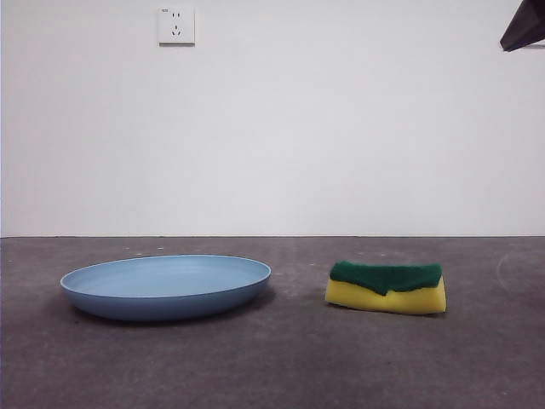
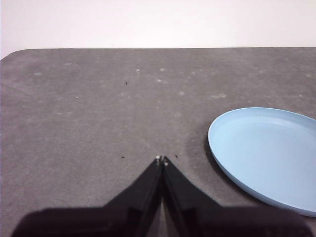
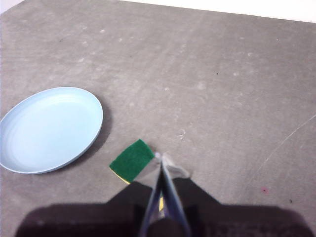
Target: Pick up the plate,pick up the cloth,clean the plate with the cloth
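The light-blue plate (image 1: 166, 285) lies flat on the dark grey table at the left of the front view. To its right lies the cloth (image 1: 387, 287), a yellow sponge with a green scouring top. My left gripper (image 2: 162, 159) is shut and empty, high above bare table beside the plate (image 2: 266, 153). My right gripper (image 3: 159, 156) is shut and empty, hovering above the cloth (image 3: 131, 160), with the plate (image 3: 49, 128) off to one side. In the front view only a black tip (image 1: 524, 27) of one arm shows at the top right corner.
A white wall with a power socket (image 1: 176, 25) stands behind the table. The table's far edge (image 2: 148, 48) shows in the left wrist view.
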{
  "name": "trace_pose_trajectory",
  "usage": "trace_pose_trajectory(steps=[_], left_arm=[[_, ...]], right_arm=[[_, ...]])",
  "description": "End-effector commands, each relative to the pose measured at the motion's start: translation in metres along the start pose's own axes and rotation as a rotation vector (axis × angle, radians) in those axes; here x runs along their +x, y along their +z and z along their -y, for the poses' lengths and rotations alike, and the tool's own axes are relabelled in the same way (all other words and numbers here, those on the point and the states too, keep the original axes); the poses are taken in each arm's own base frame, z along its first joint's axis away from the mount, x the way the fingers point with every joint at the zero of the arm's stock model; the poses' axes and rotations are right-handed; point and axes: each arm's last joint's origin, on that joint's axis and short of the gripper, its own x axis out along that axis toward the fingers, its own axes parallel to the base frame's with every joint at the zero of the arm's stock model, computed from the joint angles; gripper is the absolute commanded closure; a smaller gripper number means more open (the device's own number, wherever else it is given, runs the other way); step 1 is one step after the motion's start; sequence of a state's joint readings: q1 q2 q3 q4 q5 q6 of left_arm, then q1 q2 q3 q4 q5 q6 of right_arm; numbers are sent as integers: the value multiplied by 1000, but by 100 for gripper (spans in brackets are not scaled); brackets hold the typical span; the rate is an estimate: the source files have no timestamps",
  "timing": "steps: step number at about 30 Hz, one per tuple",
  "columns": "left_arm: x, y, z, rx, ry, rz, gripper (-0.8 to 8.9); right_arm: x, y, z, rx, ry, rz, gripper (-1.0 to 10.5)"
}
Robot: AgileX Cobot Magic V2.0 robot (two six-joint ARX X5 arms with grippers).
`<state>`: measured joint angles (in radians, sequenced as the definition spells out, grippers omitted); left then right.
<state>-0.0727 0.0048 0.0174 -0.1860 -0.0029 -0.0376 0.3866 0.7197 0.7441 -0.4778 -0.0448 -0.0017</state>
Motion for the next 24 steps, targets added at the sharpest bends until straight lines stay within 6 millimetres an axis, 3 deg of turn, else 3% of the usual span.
trace_pose_trajectory(steps=[1, 7, 12, 18, 24], left_arm=[[1, -4, 0, -7, -3, -9, 817], [1, -4, 0, -7, -3, -8, 817], [1, -4, 0, -7, -3, -8, 817], [1, -4, 0, -7, -3, -8, 817], [1, -4, 0, -7, -3, -8, 817]], right_arm=[[1, -2, 0, -19, 1, -2, 946], [-21, -1, 6, -104, -67, 79, 946], [-41, -10, 18, -71, -194, 171, 946], [-41, -44, 27, -81, -231, 381, 946], [-21, -91, 29, -64, -203, 398, 946]])
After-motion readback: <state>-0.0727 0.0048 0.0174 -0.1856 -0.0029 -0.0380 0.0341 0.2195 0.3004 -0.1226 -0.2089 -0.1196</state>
